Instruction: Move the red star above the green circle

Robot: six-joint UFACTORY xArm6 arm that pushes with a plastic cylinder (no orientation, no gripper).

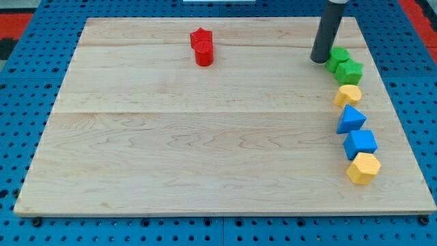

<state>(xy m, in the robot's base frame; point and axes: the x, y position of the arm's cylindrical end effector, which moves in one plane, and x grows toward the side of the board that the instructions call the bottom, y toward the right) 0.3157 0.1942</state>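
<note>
The red star (pixel 201 38) lies near the view's top, left of centre, touching a red round block (pixel 204 55) just below it. Two green blocks sit together at the upper right: one (pixel 337 57) right beside the rod, which looks like the green circle, and a green star-like one (pixel 350 70) touching it at lower right. My tip (pixel 319 61) rests on the board just left of the upper green block, touching or nearly touching it. The red star is far to the tip's left.
Below the green blocks a column runs down the right edge: a yellow heart (pixel 347 95), a blue triangle (pixel 350 119), a blue cube (pixel 360 143) and a yellow hexagon (pixel 363 168). The wooden board (pixel 171 150) sits on blue pegboard.
</note>
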